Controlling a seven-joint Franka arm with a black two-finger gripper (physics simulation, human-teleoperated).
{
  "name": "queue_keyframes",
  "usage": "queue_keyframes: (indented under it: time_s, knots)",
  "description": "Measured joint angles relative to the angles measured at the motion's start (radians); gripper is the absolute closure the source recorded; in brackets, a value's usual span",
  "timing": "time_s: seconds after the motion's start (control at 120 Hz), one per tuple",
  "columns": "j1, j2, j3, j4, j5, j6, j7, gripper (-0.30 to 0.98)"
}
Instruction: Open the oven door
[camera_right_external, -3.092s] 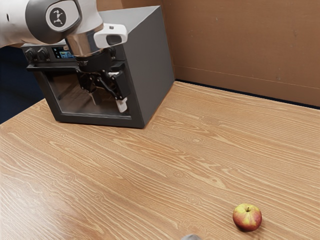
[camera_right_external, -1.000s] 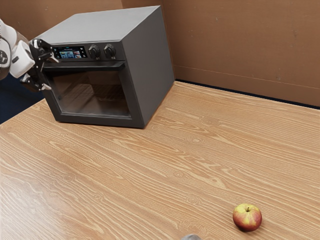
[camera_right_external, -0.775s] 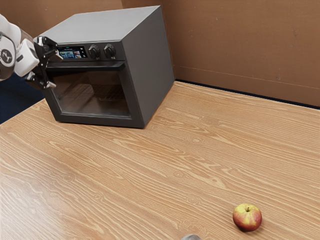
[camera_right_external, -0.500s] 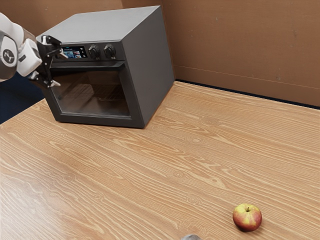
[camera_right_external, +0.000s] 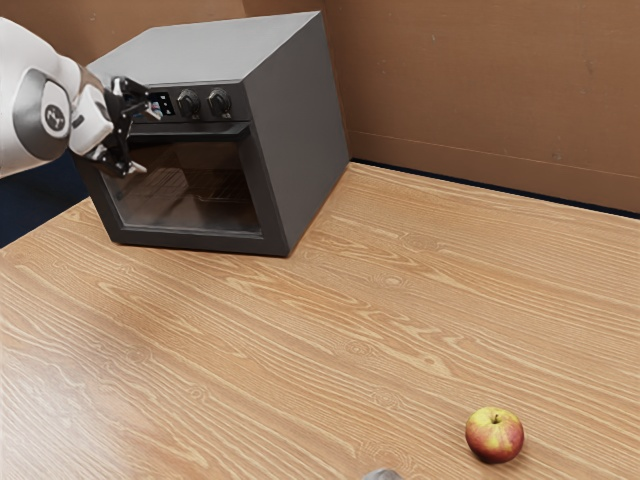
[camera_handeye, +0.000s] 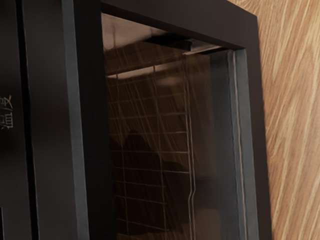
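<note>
A dark, boxy oven door (camera_right_external: 185, 240) is sitting closed on the front of a grey countertop oven (camera_right_external: 300, 140), its broad glass window (camera_right_external: 215, 195) showing smoky brown inside a near-black frame and catching pale reflections. A straight black handle (camera_right_external: 205, 132) is running across the door's top edge, and behind the glass a thin wire rack (camera_handeye: 172, 151) is gleaming faintly. Above the handle, two dark knobs (camera_right_external: 219, 102) are lining up beside a small lit display (camera_right_external: 161, 103), partly covered by the robot's black gripper (camera_right_external: 143, 140). The gripper is holding its two fingers wide apart, with nothing between them, near the handle's end at the exterior view's left; whether it is touching the door, this onlooker cannot tell. Behind it, the white-and-grey arm (camera_right_external: 28, 105) is reaching in. The oven is resting on a wood-grained table (camera_right_external: 300, 340) before a brown wall (camera_right_external: 480, 90). Well apart from it, a red-and-yellow apple (camera_right_external: 494, 436) is lying near a rounded grey object (camera_right_external: 382, 475), mostly cropped out.
</note>
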Motion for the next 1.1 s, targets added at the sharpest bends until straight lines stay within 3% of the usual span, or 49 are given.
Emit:
queue_keyframes:
  time_s: [0.425,0.617,0.7,0.783,0.817,0.842,0.892,0.933,0.967,1.033,1.1]
  knots:
    - [0.015,0.062,-0.02,0.02,0.002,0.022,0.001,0.0]
    - [0.016,-0.011,-0.018,-0.092,0.009,0.02,0.001,0.0]
    - [0.023,-0.27,-0.017,-0.383,0.041,0.026,-0.001,0.1]
    - [0.019,-0.791,-0.018,-0.913,0.069,0.028,-0.01,0.06]
    - [0.014,-1.034,0.043,-0.939,0.056,-0.038,-0.018,0.04]
    - [-0.002,-1.126,0.118,-0.856,0.025,-0.098,-0.034,0.04]
    - [-0.153,-0.978,0.133,-0.47,0.005,-0.237,-0.125,0.03]
    - [-0.368,-0.676,0.117,-0.105,0.073,-0.38,-0.229,0.02]
    - [-0.487,-0.483,0.134,0.078,0.114,-0.482,-0.311,0.02]
    - [-0.598,-0.274,0.165,0.229,0.154,-0.634,-0.469,0.01]
    - [-0.646,-0.162,0.175,0.201,0.173,-0.728,-0.611,0.01]
